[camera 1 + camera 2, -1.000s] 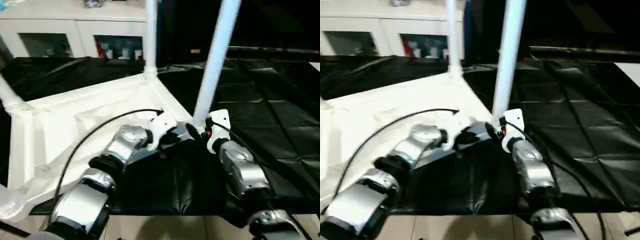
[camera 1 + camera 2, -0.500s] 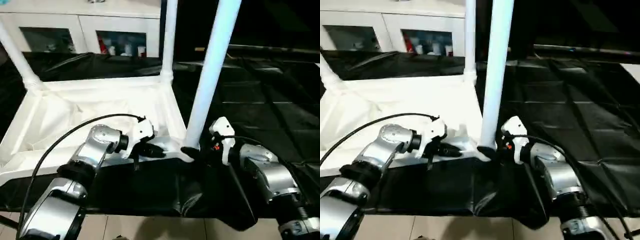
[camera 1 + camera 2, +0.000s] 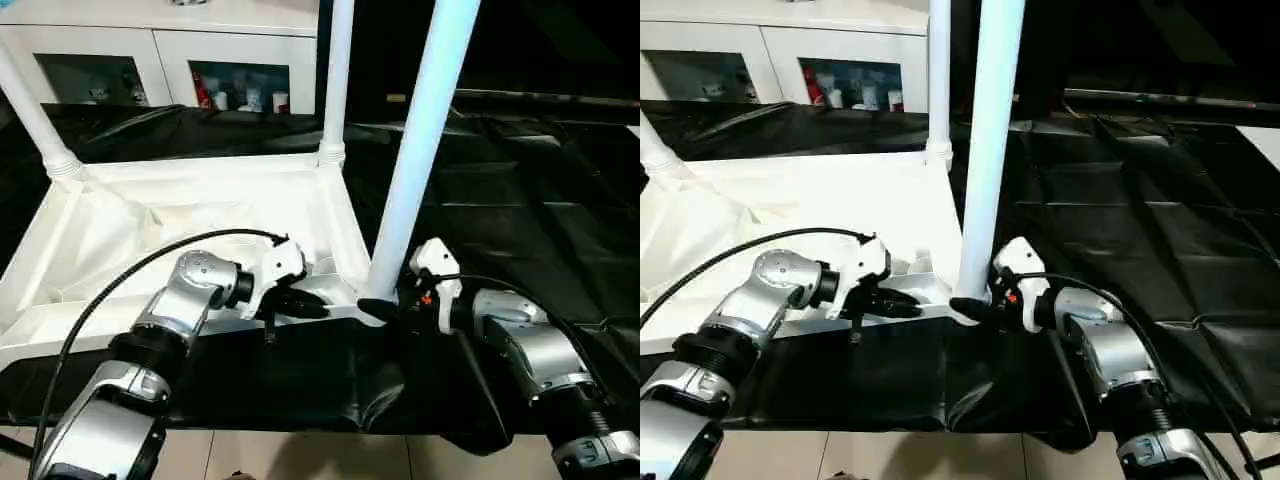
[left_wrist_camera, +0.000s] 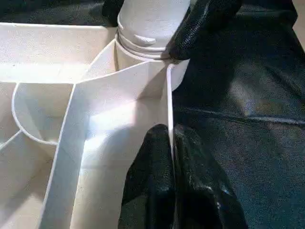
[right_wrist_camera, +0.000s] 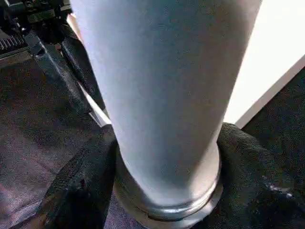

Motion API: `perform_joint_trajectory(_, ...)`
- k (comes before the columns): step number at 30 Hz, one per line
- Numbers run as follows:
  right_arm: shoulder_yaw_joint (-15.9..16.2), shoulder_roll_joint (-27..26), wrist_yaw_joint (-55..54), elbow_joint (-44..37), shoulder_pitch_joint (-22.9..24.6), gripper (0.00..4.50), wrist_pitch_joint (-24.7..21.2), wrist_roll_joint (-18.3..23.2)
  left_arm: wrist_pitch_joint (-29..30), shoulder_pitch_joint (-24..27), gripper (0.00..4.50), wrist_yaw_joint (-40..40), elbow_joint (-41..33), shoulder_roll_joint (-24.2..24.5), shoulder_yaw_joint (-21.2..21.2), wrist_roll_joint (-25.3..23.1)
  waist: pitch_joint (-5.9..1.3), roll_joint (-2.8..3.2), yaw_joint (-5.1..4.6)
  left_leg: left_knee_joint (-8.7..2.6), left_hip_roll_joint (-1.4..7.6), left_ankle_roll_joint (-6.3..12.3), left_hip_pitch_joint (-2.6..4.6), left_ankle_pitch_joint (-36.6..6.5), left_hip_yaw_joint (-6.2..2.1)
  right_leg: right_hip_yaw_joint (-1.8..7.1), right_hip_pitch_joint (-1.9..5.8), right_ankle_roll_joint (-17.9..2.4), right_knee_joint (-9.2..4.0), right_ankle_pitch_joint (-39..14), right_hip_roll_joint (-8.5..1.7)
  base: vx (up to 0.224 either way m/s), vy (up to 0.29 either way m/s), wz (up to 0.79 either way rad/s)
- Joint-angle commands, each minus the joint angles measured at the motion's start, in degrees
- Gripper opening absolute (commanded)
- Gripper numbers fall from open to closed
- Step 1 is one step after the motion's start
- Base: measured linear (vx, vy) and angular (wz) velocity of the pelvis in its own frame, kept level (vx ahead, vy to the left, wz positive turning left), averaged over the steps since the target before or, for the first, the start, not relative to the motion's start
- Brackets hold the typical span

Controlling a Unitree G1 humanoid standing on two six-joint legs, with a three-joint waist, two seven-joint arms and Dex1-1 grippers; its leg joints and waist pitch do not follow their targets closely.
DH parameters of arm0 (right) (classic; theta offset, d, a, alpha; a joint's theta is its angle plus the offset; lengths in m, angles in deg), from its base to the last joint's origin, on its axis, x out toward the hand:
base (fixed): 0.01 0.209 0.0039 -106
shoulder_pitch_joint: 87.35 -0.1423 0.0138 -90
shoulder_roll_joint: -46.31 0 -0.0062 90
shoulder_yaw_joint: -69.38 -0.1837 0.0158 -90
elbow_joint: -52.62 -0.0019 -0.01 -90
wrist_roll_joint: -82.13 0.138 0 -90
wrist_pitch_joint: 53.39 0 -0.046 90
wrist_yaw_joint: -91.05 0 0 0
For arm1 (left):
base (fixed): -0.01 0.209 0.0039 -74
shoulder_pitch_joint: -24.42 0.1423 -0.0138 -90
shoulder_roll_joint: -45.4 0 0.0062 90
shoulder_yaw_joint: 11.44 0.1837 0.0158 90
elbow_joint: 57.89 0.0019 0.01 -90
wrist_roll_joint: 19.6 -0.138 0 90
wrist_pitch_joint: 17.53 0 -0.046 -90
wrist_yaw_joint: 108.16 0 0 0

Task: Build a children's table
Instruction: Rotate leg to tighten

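The right gripper (image 3: 975, 310) straddled the base of the near leg (image 3: 415, 170), a finger (image 5: 81, 191) on each side, apparently touching it. If it turned the leg off-axis, the thread could bind in the corner socket (image 4: 143, 62). The left gripper (image 3: 312, 305) was pinched shut on the top's (image 3: 150, 230) thin rim just beside that socket; a slip there would let the top twist on the bench (image 3: 520, 200). Beyond stood two more legs (image 3: 335, 90), upright in the far corners.
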Motion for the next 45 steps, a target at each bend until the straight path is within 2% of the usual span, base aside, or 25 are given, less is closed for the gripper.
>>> perform_joint_trajectory(1, -0.45, -0.46, -0.92, 0.26, -0.32, 2.75, 0.02, -0.04, 0.48, 1.65, 0.00, -1.16, 0.17, -1.00, -0.28, 2.22, -3.21, -0.68, 0.19, -2.84, 2.49, 4.83, 0.67, -7.17, -0.89, 2.11, 2.42, -15.18, -3.37, -0.41, -3.25, 0.000, 0.000, 0.00)
perform_joint_trajectory(4, -1.22, -1.87, -4.76, 0.92, 0.50, 2.72, -0.51, -0.69, 0.68, 1.36, 0.00, 0.81, 1.14, -1.87, -0.20, 1.62, -3.21, -0.48, 0.10, -2.84, 2.47, 4.64, 0.67, -7.32, -0.93, 2.12, 2.40, -15.29, -3.36, -0.46, -3.26, 0.000, 0.000, 0.00)
perform_joint_trajectory(7, -2.18, -3.85, -10.10, 2.19, 1.10, 2.72, -1.14, -1.53, 0.89, 0.47, 0.00, 3.82, 2.94, -3.36, -0.25, 0.79, -2.97, -0.45, -0.33, -3.18, 2.42, 2.97, 0.87, -10.17, -1.07, 2.17, 2.18, -14.72, -3.93, -4.80, -3.33, 0.000, 0.000, 0.00)
perform_joint_trajectory(8, -4.23, -7.81, -19.06, 3.30, 2.02, 2.72, -2.47, -2.13, 0.76, -1.85, 0.00, 9.93, 6.83, -6.55, -0.65, -0.42, -2.87, -0.23, -0.48, -3.34, 2.37, 2.30, 0.91, -11.31, -1.06, 2.27, 2.02, -14.13, -4.19, -6.97, -3.28, 0.000, 0.000, 0.00)
perform_joint_trajectory(9, -4.74, -8.74, -20.92, 3.43, 2.17, 2.72, -2.92, -2.09, 0.76, -2.44, 0.00, 11.24, 7.73, -7.23, -0.64, -0.77, -2.71, -0.31, -0.40, -3.57, 2.45, 0.99, 1.34, -13.20, -1.19, 2.31, 1.87, -13.53, -4.61, -9.98, -3.39, 0.000, 0.000, 0.00)
perform_joint_trajectory(11, -6.29, -11.67, -26.95, 3.97, 2.34, 2.72, -3.88, -2.22, 0.72, -4.36, 0.00, 16.70, 10.64, -9.44, -0.84, -1.92, -2.87, -0.08, -0.43, -3.78, 2.47, -0.35, 1.47, -14.60, -1.36, 2.41, 1.82, -12.52, -4.74, -11.98, -3.48, 0.000, 0.000, 0.00)
perform_joint_trajectory(12, -7.07, -13.08, -29.77, 4.36, 2.24, 2.72, -4.23, -2.24, 0.81, -5.14, 0.00, 18.84, 11.77, -10.42, -0.88, -2.35, -2.75, -0.20, -0.47, -3.82, 2.34, -0.58, 1.43, -15.13, -1.35, 2.45, 1.77, -12.03, -4.91, -12.30, -3.39, 0.000, 0.000, 0.00)
perform_joint_trajectory(15, -9.22, -17.90, -38.33, 5.81, 0.98, 2.72, -4.19, -2.33, 1.24, -7.61, 0.00, 25.68, 15.01, -13.74, -0.96, -3.44, -2.82, 0.34, -0.37, -3.92, 2.27, -0.89, 1.60, -15.96, -1.45, 2.59, 1.63, -11.28, -5.12, -12.79, -3.51, 0.000, 0.000, 0.00)
perform_joint_trajectory(16, -9.36, -18.40, -39.07, 5.93, 0.78, 2.72, -4.10, -2.35, 1.22, -7.88, 0.00, 26.53, 15.37, -14.06, -0.94, -3.61, -2.83, 0.22, -0.40, -3.95, 2.24, -0.89, 1.58, -15.99, -1.44, 2.57, 1.65, -11.08, -5.17, -12.80, -3.43, 0.000, 0.000, 0.00)
perform_joint_trajectory(17, -8.81, -19.09, -40.17, 6.01, 0.31, 2.72, -3.73, -3.05, 0.95, -8.40, 0.00, 27.34, 16.19, -14.44, -0.61, -4.07, -2.89, 0.63, -0.31, -3.95, 2.25, -0.96, 1.54, -15.84, -1.53, 2.57, 1.73, -10.96, -5.10, -12.14, -3.45, 0.000, 0.000, 0.00)
perform_joint_trajectory(20, -7.67, -19.89, -40.88, 5.77, -0.49, 2.72, -2.53, -4.58, -0.60, -9.59, 0.00, 27.80, 18.55, -14.70, -0.58, -5.14, -3.00, 0.40, -0.43, -3.84, 2.09, -0.23, 1.28, -14.89, -1.46, 2.53, 1.92, -10.69, -5.03, -9.67, -3.30, 0.000, 0.000, 0.00)
perform_joint_trajectory(22, -8.19, -20.37, -40.10, 5.14, -0.48, 2.72, -2.03, -3.68, -1.59, -10.17, 0.00, 27.77, 19.79, -14.57, -0.52, -5.67, -3.03, 0.28, -0.38, -3.82, 2.08, 0.25, 1.21, -14.28, -1.45, 2.51, 2.02, -10.58, -5.01, -8.94, -3.34, 0.000, 0.000, 0.00)
perform_joint_trajectory(23, -8.49, -20.50, -39.52, 4.84, -0.39, 3.27, -1.81, -3.10, -2.15, -10.31, 0.00, 27.90, 20.09, -14.46, -0.44, -5.90, -2.98, 0.26, -0.36, -3.84, 2.14, 0.52, 1.22, -14.46, -1.46, 2.50, 2.03, -10.56, -5.05, -9.21, -3.39, 0.000, 0.000, 0.00)
perform_joint_trajectory(24, -8.85, -20.51, -38.43, 4.09, -0.11, 3.41, -1.77, -2.19, -2.62, -10.46, 0.00, 27.87, 20.49, -14.26, -0.59, -5.89, -2.96, 0.26, -0.34, -3.88, 2.20, 0.61, 1.23, -14.70, -1.48, 2.49, 2.01, -10.62, -5.07, -9.65, -3.44, 0.000, 0.000, 0.00)
perform_joint_trajectory(27, -9.25, -19.93, -38.48, 3.42, -0.15, 3.47, -0.82, -2.20, -3.05, -10.80, 0.00, 27.90, 21.51, -13.84, -1.05, -5.65, -2.85, 0.21, -0.45, -4.07, 2.27, 0.63, 1.15, -15.88, -1.59, 2.43, 2.00, -10.29, -5.22, -11.81, -3.50, 0.000, 0.000, 0.00)
perform_joint_trajectory(29, -9.06, -19.04, -39.37, 3.11, -0.26, 3.84, -0.27, -3.16, -4.33, -10.74, 0.00, 27.80, 21.91, -13.53, -1.09, -5.61, -2.87, -0.03, -0.51, -4.08, 2.26, 0.52, 1.08, -15.90, -1.63, 2.43, 1.94, -9.77, -5.39, -13.41, -3.56, 0.000, 0.000, 0.00)
perform_joint_trajectory(31, -9.09, -17.65, -37.56, 0.23, 0.87, 3.91, -0.82, -2.91, -7.11, -10.61, 0.00, 27.52, 22.32, -13.38, -1.72, -5.19, -2.82, -0.70, -0.53, -4.04, 2.26, 0.82, 0.98, -15.68, -1.54, 2.46, 1.88, -9.45, -5.45, -14.10, -3.58, 0.000, 0.000, 0.00)
perform_joint_trajectory(32, -8.82, -16.73, -35.67, -1.93, 1.98, 3.91, -1.45, -2.30, -8.12, -10.47, 0.00, 27.39, 21.96, -13.44, -2.55, -4.39, -2.85, -0.61, -0.17, -3.95, 2.32, 1.35, 1.03, -14.99, -1.52, 2.53, 1.89, -9.00, -5.45, -13.87, -3.66, 0.000, 0.000, 0.00)
perform_joint_trajectory(34, -8.27, -14.84, -32.41, -5.60, 4.12, 3.91, -2.55, -1.28, -9.50, -10.20, 0.00, 26.60, 21.03, -13.51, -3.92, -2.86, -2.92, -0.61, -0.03, -3.86, 2.36, 2.28, 0.82, -13.45, -1.54, 2.53, 2.10, -8.94, -5.17, -11.21, -3.58, 0.000, 0.000, 0.00)
perform_joint_trajectory(37, -7.14, -10.65, -25.86, -11.63, 7.83, 3.91, -4.21, 0.62, -11.80, -9.64, 0.00, 23.87, 18.68, -13.07, -5.17, -0.93, -3.04, -0.98, 0.24, -3.36, 2.19, 4.73, 0.29, -9.78, -1.48, 2.37, 2.60, -9.35, -4.58, -5.00, -3.57, 0.000, 0.000, 0.00)
perform_joint_trajectory(38, -6.91, -9.50, -24.28, -12.98, 8.66, 3.94, -4.58, 1.20, -11.58, -9.39, 0.28, 22.61, 17.69, -12.92, -5.72, 0.06, -3.15, -0.92, 0.19, -3.19, 2.17, 5.42, 0.34, -9.14, -1.40, 2.34, 2.51, -10.20, -4.35, -3.66, -3.61, 0.000, 0.000, 0.00)
perform_joint_trajectory(41, -6.26, -6.37, -19.71, -16.07, 10.34, 3.95, -5.75, 3.08, -6.57, -8.27, 0.57, 16.84, 13.41, -11.62, -5.99, 2.41, -3.47, -0.83, 0.34, -2.78, 2.27, 6.64, 0.22, -6.49, -1.26, 2.29, 2.53, -12.93, -3.60, 1.52, -3.52, 0.000, 0.000, 0.00)
perform_joint_trajectory(43, -5.99, -4.91, -17.11, -17.66, 10.90, 3.95, -6.51, 4.24, -3.10, -7.12, 0.67, 13.87, 9.78, -9.95, -5.26, 2.82, -3.76, -0.53, 0.53, -2.55, 2.57, 7.03, 0.44, -4.72, -1.25, 2.18, 2.34, -14.75, -2.99, 5.43, -3.35, 0.000, 0.000, 0.00)
perform_joint_trajectory(44, -5.97, -4.44, -15.89, -18.28, 10.91, 3.95, -6.97, 4.81, -1.45, -6.27, 0.77, 12.51, 7.47, -8.61, -4.60, 2.65, -3.87, -0.75, 0.45, -2.32, 2.67, 7.67, 0.20, -2.83, -1.30, 2.16, 2.48, -15.76, -2.43, 9.74, -3.33, 0.000, 0.000, 0.00)
perform_joint_trajectory(45, -5.84, -4.16, -14.73, -19.10, 10.81, 3.95, -7.63, 5.31, 0.44, -5.04, 0.77, 11.17, 4.41, -6.92, -3.95, 2.40, -3.69, -0.87, 0.36, -2.24, 2.54, 8.42, 0.11, -2.25, -1.15, 2.03, 2.23, -16.12, -2.34, 11.48, -3.09, 0.000, 0.000, 0.00)
